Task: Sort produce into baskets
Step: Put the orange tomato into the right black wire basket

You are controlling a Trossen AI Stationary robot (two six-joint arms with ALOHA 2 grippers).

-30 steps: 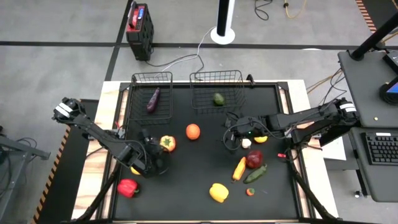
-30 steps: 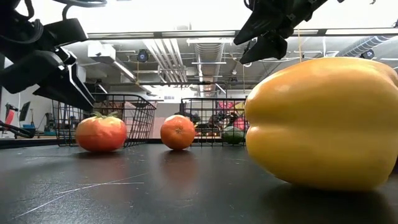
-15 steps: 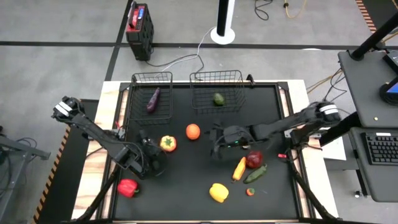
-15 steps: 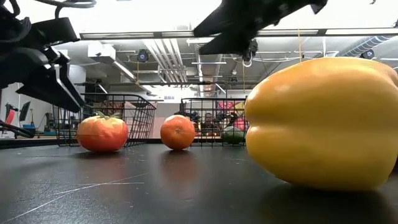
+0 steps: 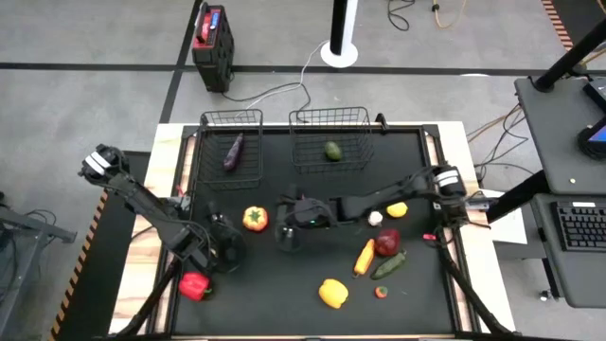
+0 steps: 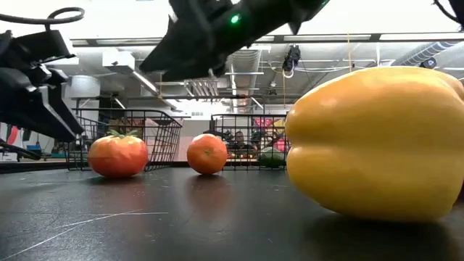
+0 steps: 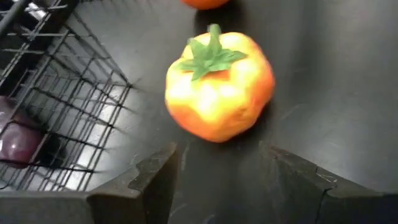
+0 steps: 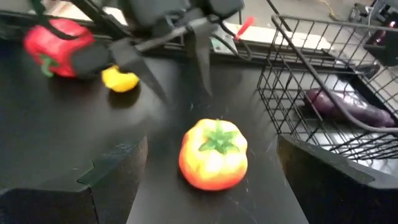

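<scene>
An orange-yellow tomato [image 5: 254, 219] with a green stem rests on the black table between my two grippers. My left gripper [image 5: 233, 241] is open and empty, just on the tomato's near-left side, and its wrist view shows the tomato [image 7: 219, 87] ahead of its fingers. My right gripper [image 5: 282, 231] is open and empty, just right of the tomato [image 8: 213, 154]. The narrower basket [image 5: 231, 115] holds a purple eggplant [image 5: 233, 152]. The wider basket [image 5: 329, 112] holds a green avocado [image 5: 332, 151]. The orange [image 6: 206, 154] stands on the table; in the high view my right arm hides it.
A red pepper [image 5: 194, 284] lies near the table's near-left corner. A yellow pepper [image 5: 332, 293], a carrot [image 5: 365, 256], a dark red piece [image 5: 386, 242], a green piece [image 5: 388, 265], a garlic [image 5: 376, 218] and a lemon [image 5: 398, 209] lie on the right half.
My right gripper has gone toward the table's left edge, from beside the garlic and lemon past the orange to the orange-yellow tomato, staying open. My left gripper has drawn back a little from the tomato. The produce has stayed where it was.
</scene>
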